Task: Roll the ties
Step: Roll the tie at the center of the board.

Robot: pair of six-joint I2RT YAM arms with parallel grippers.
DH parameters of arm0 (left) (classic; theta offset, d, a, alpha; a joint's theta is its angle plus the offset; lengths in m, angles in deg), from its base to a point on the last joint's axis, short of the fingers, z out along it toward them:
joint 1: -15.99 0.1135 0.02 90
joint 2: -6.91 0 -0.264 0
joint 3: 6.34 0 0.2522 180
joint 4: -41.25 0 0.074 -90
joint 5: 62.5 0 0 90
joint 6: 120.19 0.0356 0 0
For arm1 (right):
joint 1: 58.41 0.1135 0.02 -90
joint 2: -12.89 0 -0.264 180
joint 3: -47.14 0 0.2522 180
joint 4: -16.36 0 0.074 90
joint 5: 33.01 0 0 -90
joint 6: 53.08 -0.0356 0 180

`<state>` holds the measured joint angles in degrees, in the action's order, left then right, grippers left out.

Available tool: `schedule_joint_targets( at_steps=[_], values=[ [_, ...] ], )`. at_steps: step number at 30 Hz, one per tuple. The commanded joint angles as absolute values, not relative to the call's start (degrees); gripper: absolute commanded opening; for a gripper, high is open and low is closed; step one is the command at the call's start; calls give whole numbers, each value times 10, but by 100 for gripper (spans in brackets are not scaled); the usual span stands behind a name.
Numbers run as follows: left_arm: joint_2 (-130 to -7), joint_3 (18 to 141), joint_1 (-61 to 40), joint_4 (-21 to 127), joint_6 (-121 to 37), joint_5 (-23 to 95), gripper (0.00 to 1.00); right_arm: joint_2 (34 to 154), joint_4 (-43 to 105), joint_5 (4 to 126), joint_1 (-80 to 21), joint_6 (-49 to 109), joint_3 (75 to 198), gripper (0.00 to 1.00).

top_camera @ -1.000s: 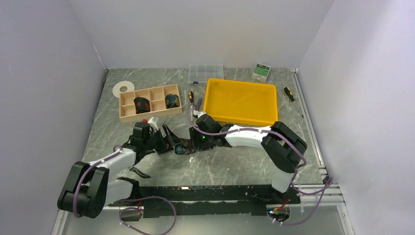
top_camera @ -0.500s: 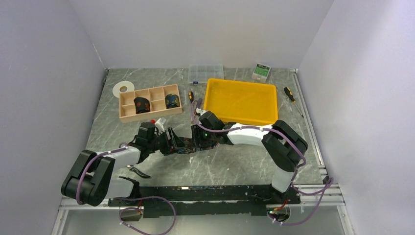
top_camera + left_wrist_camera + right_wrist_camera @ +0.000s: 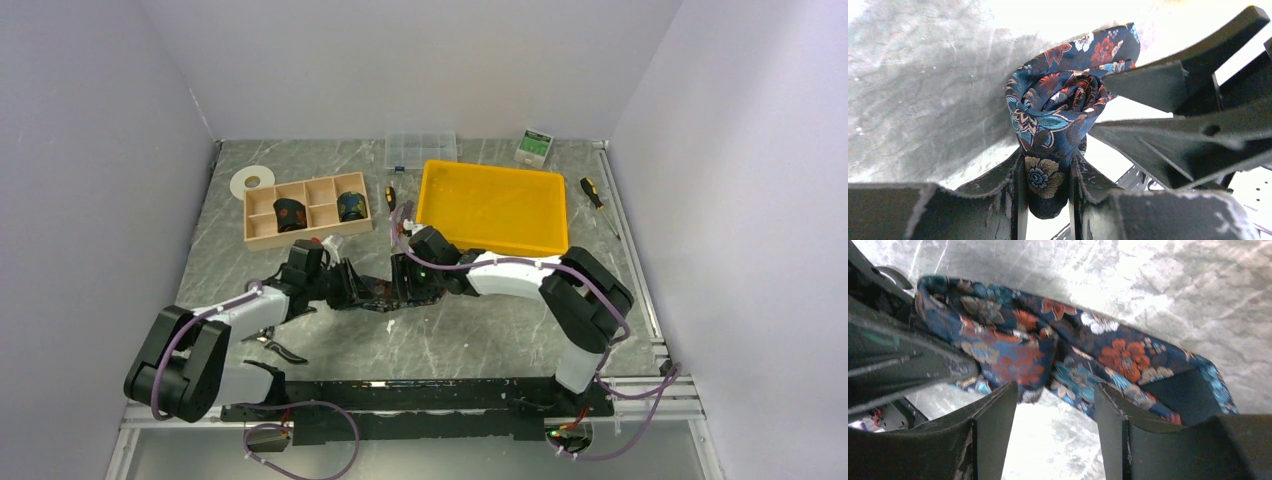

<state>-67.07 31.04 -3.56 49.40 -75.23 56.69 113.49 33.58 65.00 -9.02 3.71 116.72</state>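
Observation:
A dark floral tie (image 3: 375, 294) lies on the table between my two grippers, partly coiled. In the left wrist view its coil (image 3: 1058, 107) stands up from the fingers, and my left gripper (image 3: 1045, 175) is shut on the coil's lower end. The loose tail (image 3: 1128, 357) runs flat across the marble in the right wrist view. My right gripper (image 3: 1052, 402) is open, with its tips right at the tie's near edge and only table between them. In the top view the left gripper (image 3: 345, 285) and right gripper (image 3: 402, 290) face each other. Two rolled ties (image 3: 290, 213) (image 3: 350, 206) sit in the wooden box (image 3: 262, 236).
A yellow tray (image 3: 490, 240) lies just behind the right arm. Black-handled pliers (image 3: 278, 348) lie near the left arm. At the back are a tape roll (image 3: 252, 180), a clear organiser (image 3: 421, 147), a small green-white box (image 3: 535, 146) and screwdrivers (image 3: 593, 192) (image 3: 391, 195).
My left gripper has closed on the tie's coil and shifted slightly toward the right arm. The right gripper's jaws have widened a little and it has hardly moved.

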Motion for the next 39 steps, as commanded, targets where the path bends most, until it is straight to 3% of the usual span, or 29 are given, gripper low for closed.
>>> schedule_joint_targets(
  at_steps=[1, 13, 22, 39],
  values=[
    [-665, 387, -39, 661, -709, 491, 4, 1056, 358, 624, -96, 30, 1145, 65],
    [-790, 626, -111, 1008, -682, 186, 3, 845, 386, 554, -130, 35, 982, 69],
    [-950, 802, -191, 1201, -762, 2, 3, 779, 380, 550, -139, 19, 925, 69],
    [-1106, 981, -304, 1278, -828, -14, 4, 742, 365, 563, -158, 22, 876, 70]
  ],
)
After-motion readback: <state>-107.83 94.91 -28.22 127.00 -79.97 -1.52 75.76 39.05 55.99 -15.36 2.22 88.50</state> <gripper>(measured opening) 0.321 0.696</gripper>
